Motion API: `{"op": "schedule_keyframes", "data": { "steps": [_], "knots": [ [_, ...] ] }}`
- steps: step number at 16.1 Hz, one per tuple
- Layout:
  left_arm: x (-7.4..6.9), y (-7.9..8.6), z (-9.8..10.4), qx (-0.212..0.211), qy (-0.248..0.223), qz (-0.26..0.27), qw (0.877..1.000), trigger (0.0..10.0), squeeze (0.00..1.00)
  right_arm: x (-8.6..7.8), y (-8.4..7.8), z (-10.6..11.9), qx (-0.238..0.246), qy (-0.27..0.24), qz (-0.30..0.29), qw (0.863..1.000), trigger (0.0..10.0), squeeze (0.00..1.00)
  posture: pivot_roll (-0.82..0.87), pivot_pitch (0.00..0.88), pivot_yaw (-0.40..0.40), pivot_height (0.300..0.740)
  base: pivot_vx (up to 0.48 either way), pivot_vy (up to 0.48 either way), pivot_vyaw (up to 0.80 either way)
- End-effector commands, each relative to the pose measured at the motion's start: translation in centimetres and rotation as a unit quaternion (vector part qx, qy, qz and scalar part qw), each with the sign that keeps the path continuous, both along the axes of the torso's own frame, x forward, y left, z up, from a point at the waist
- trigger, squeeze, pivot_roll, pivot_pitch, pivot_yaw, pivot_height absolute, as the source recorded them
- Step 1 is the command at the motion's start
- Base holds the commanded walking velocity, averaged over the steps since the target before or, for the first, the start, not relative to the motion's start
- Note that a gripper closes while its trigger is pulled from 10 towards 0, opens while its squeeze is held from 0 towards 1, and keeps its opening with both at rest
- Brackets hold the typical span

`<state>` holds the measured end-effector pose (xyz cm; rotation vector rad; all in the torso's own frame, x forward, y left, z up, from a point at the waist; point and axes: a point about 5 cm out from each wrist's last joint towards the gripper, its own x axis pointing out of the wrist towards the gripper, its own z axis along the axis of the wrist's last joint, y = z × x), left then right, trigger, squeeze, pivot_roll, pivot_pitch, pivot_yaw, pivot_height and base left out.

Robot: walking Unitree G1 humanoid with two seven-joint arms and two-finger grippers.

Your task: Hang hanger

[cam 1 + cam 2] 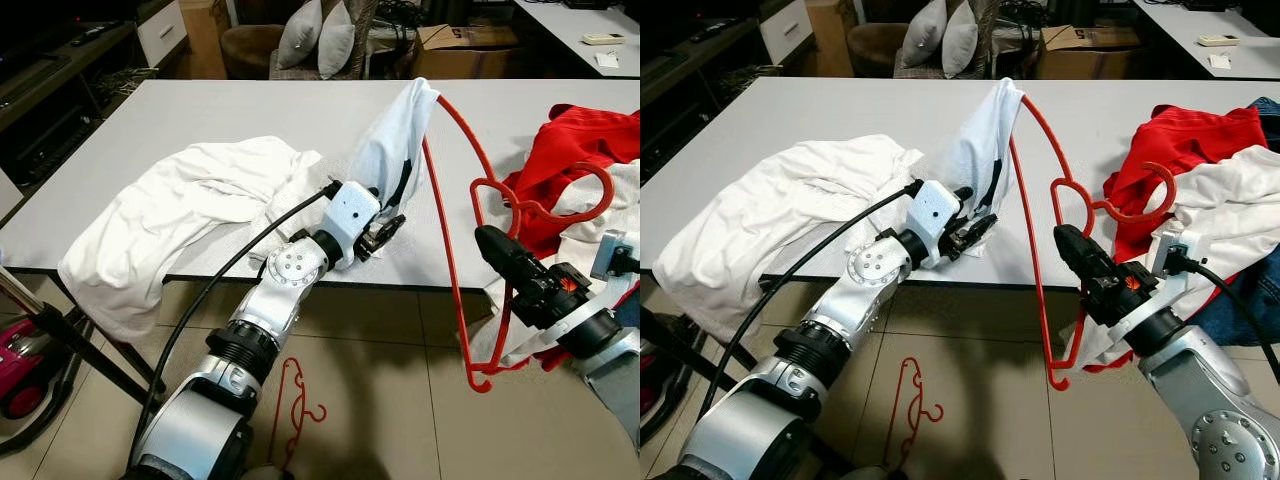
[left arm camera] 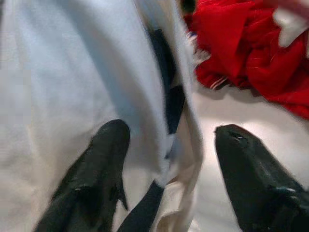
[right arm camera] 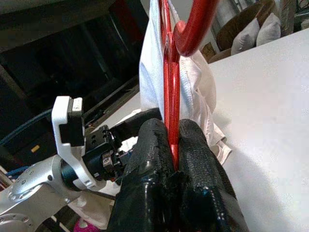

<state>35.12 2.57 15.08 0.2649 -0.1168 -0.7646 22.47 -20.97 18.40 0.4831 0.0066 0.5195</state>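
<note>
two hangers are about, and the nearest, a spare red hanger (image 1: 290,410), lies flat on the floor tiles by the robot's feet, untouched. next out, the right gripper (image 1: 492,243) is pinched tight on the bar of the red hanger (image 1: 450,230) in play, holding it tilted above the table edge; its hook (image 1: 545,195) curls toward the red garment (image 1: 575,150). the hanger's far shoulder is already tucked into the white shirt (image 1: 392,145), so threading is about half done by my reckoning. the left gripper (image 2: 169,159) has its fingers spread around a fold of that shirt with a dark strip, not closed on it. beyond, the rest of the shirt sprawls over the grey table (image 1: 250,105). left to do: the other shoulder, then the hanging itself.
</note>
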Motion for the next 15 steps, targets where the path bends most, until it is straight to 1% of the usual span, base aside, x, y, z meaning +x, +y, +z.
{"op": "schedule_keyframes", "data": {
  "steps": [1,2,3,4,5,7,8,9,10,11,15],
  "knots": [
    [0.7,0.6,0.3,0.012,-0.001,0.032,0.999,10.0,0.84,-0.1,0.6,0.8,0.001,-0.019,0.014,1.0,10.0,0.0,-0.14,0.036,0.066,0.74,0.0,0.0,0.0],
    [1.0,0.9,0.1,0.016,0.001,0.053,0.998,10.0,0.53,-0.1,0.6,0.8,0.002,-0.019,0.015,1.0,10.0,0.0,-0.14,0.036,0.066,0.74,0.0,0.0,0.0],
    [1.3,1.3,0.0,0.02,0.004,0.072,0.997,10.0,0.35,-0.1,0.6,0.8,0.002,-0.019,0.015,1.0,10.0,0.0,-0.14,0.036,0.067,0.74,0.0,0.0,0.0],
    [1.5,1.6,-0.1,0.029,0.007,0.087,0.996,10.0,0.25,-0.2,0.6,0.8,0.002,-0.02,0.016,1.0,10.0,0.0,-0.14,0.036,0.067,0.74,0.0,0.0,0.0],
    [1.6,1.8,-0.2,0.033,0.009,0.094,0.995,10.0,0.0,-0.2,0.6,0.8,0.003,-0.02,0.016,1.0,10.0,0.0,-0.14,0.035,0.067,0.74,0.0,0.0,0.0],
    [1.7,1.8,-0.3,0.029,0.015,0.095,0.995,10.0,0.0,-0.3,0.6,0.8,0.004,-0.02,0.017,1.0,10.0,0.0,-0.14,0.035,0.068,0.74,0.0,0.0,0.0],
    [1.7,1.7,-0.4,0.028,0.014,0.096,0.995,8.7,0.0,-0.3,0.6,0.8,0.004,-0.02,0.017,1.0,10.0,0.0,-0.14,0.033,0.068,0.74,0.0,0.0,0.0],
    [1.6,1.7,-0.3,0.023,0.014,0.097,0.995,3.8,0.0,-0.3,0.6,0.8,0.004,-0.02,0.017,1.0,10.0,0.0,-0.14,0.03,0.068,0.74,0.0,0.0,0.0],
    [1.6,1.7,-0.2,0.017,0.013,0.099,0.995,0.0,0.0,-0.3,0.6,0.8,0.004,-0.02,0.018,1.0,10.0,0.0,-0.14,0.028,0.068,0.74,0.0,0.0,0.0],
    [1.6,1.7,-0.1,0.009,0.013,0.097,0.995,0.0,0.0,-0.3,0.7,0.7,0.004,-0.02,0.018,1.0,10.0,0.0,-0.14,0.025,0.068,0.74,0.0,0.0,0.0],
    [1.7,2.2,0.3,0.001,0.008,0.096,0.995,0.0,0.0,-0.3,0.7,0.7,0.004,-0.019,0.019,1.0,10.0,0.0,-0.13,0.022,0.067,0.74,0.0,0.0,0.0]
  ]
}}
